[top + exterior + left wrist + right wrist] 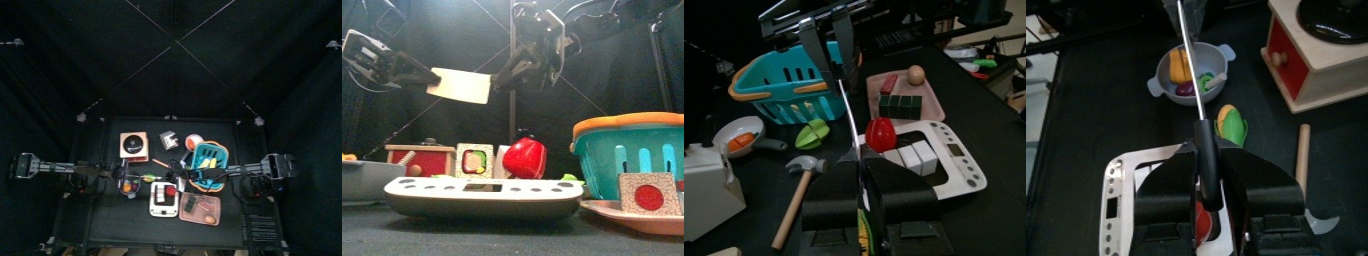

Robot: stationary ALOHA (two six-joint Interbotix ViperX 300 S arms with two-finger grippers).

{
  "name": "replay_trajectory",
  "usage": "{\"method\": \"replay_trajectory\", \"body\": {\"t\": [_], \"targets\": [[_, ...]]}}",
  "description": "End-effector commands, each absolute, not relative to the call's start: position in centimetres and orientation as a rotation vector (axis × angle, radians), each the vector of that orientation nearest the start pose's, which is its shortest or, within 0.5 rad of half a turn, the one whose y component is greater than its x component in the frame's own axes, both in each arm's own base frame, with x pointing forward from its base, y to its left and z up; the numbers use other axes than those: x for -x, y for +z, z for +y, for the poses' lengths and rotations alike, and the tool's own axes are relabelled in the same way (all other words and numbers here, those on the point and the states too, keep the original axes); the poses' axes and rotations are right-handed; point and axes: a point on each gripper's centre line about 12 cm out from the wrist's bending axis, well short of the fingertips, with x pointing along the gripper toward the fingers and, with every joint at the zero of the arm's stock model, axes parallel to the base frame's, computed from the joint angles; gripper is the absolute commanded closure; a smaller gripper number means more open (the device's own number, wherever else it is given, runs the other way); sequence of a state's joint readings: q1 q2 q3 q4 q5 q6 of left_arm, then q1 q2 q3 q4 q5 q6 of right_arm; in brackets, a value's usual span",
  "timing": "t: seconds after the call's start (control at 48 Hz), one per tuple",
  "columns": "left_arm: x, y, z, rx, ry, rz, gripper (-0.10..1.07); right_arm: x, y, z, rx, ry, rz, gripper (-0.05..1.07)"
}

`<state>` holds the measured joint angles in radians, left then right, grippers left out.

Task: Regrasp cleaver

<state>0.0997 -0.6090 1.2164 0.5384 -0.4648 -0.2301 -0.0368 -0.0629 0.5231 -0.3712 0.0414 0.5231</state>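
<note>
The cleaver has a pale broad blade and hangs in the air above the table, held between both arms. My left gripper is shut on the end toward the left. My right gripper is shut on the dark end toward the right. In the left wrist view the cleaver shows edge-on, running from my left gripper up to the other arm's fingers. In the right wrist view the cleaver runs edge-on out of my right gripper.
Below stand a white scale, a red pepper, a teal basket with an orange rim, a pink tray, a red wooden box, a bowl of vegetables and a hammer.
</note>
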Motion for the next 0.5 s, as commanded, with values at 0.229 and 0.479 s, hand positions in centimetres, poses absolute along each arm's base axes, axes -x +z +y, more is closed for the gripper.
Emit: {"method": "replay_trajectory", "body": {"t": [0.229, 0.479], "targets": [[-23.7, 21.1, -1.1, -0.235, -0.192, 0.180, 0.62, -41.4, 23.2, -1.9, -0.154, -0.100, 0.524, 0.59], [-25.3, 19.9, -1.0, -0.225, -0.202, 0.245, 0.62, -40.8, 23.3, -1.6, -0.151, -0.100, 0.538, 0.59]]}}
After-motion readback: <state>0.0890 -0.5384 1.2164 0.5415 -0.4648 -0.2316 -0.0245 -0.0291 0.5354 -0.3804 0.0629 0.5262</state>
